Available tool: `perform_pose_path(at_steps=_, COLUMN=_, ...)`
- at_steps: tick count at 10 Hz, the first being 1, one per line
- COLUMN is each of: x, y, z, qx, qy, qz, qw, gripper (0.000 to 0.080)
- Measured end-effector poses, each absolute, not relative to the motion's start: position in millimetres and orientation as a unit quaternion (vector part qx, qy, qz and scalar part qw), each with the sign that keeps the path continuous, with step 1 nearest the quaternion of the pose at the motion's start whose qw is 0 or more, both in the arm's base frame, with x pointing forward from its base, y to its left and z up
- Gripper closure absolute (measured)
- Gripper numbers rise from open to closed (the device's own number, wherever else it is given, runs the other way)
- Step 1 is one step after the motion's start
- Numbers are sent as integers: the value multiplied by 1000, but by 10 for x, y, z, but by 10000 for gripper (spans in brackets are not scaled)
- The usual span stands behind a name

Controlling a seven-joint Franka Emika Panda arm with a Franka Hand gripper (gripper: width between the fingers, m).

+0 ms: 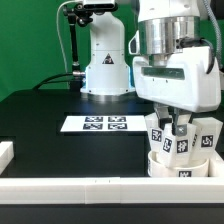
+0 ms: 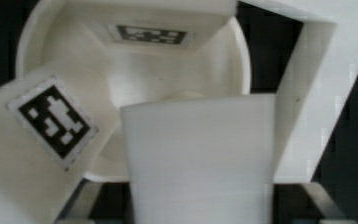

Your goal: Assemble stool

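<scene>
The stool's white round seat disc (image 1: 181, 166) lies at the front of the exterior view's right, sockets up. Two white tagged legs (image 1: 157, 136) (image 1: 207, 141) stand upright in it. My gripper (image 1: 178, 128) reaches straight down between them and is shut on a third white leg (image 1: 179, 142), held upright over the seat. In the wrist view this leg (image 2: 202, 150) fills the space between my jaws, with the seat's inner wall and one tagged leg beyond and another tagged leg (image 2: 51, 115) beside it. The held leg's lower end is hidden.
The marker board (image 1: 98, 123) lies on the black table near the middle. A long white border rail (image 1: 80, 190) runs along the front edge, and another piece (image 1: 8, 152) sits at the exterior view's left. The robot's base (image 1: 105, 60) stands at the back.
</scene>
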State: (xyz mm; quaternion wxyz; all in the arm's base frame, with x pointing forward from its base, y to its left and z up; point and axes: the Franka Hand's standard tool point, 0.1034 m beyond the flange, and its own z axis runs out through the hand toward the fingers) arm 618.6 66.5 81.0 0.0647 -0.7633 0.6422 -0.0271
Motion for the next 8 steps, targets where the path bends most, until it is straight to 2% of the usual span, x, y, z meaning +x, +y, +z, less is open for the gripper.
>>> perform_pose_path(at_steps=5, x=6185, y=687, z=803, qx=-661, qy=747, qz=-12, qw=76, gripper=462)
perform_pose_path(at_steps=8, x=6178, y=819, z=798, qx=-517, qy=851, qz=4, qw=93, gripper=462)
